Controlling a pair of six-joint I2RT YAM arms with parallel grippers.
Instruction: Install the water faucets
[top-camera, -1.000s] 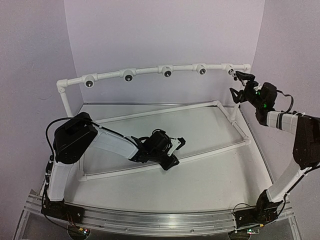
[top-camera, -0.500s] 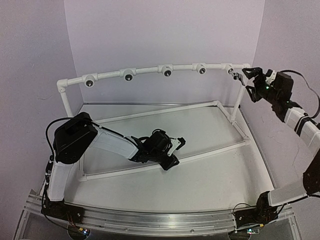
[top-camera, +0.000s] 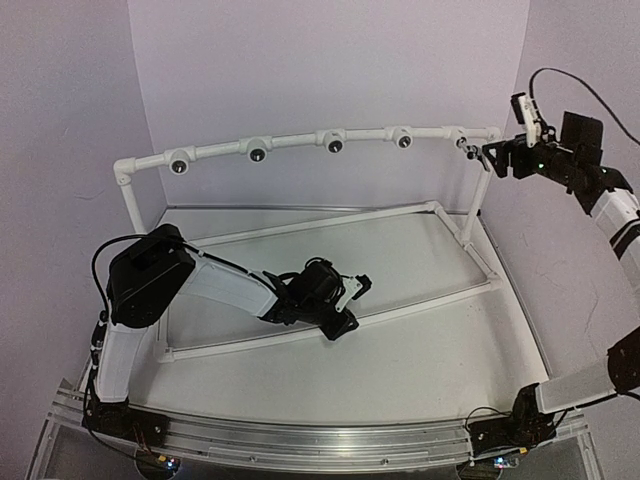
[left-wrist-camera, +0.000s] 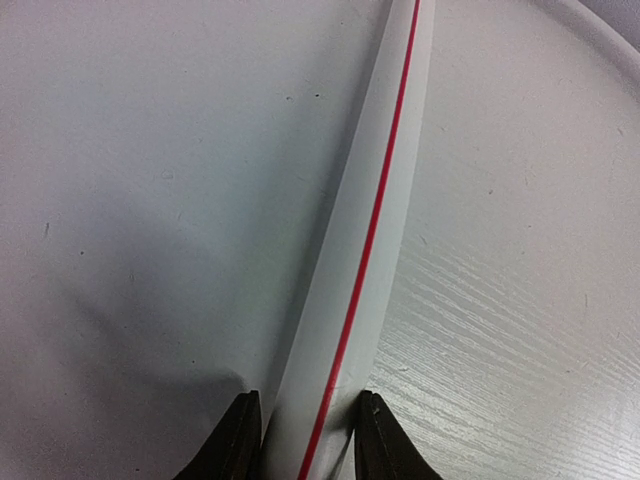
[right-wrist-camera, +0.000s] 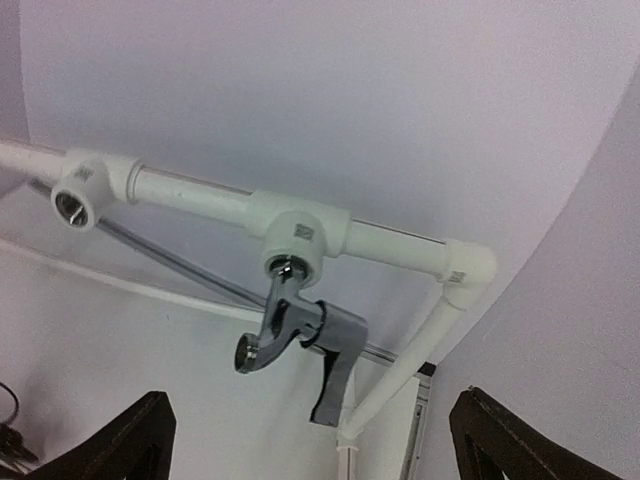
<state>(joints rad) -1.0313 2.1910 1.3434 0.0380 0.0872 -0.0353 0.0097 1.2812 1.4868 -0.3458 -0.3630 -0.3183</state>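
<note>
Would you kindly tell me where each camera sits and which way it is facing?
Top external: above, behind the bases, looking down at the pipe frame; left arm and right arm show.
Left wrist: on the left arm, looking along the base pipe; its fingers clamp it.
Right wrist: looking across and slightly down at the faucet; its open fingers show.
Top and right wrist share the faucet.
</note>
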